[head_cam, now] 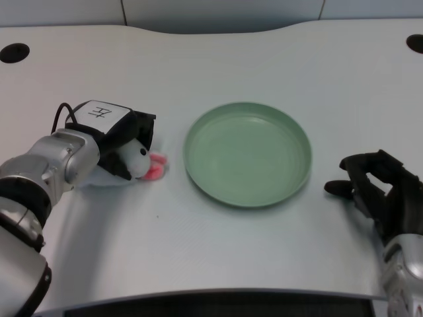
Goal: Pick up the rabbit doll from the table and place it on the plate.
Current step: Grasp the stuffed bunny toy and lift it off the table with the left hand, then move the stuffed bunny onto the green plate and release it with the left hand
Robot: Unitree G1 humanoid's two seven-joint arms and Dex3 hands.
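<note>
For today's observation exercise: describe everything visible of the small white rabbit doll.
The small white plush rabbit doll looks soft, with pink parts at its right end. It lies on the white table, left of the round green plate and apart from it. The black left hand covers it from above, fingers around its body, hiding much of it.

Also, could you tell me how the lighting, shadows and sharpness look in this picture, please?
Head view: soft, even light, no harsh glare; the round green plate has only a faint sheen on its rings. A soft shadow lies under the left robot hand, where the small white rabbit doll looks slightly blurred and half hidden. The far table edge bows, which suggests lens distortion.
</note>
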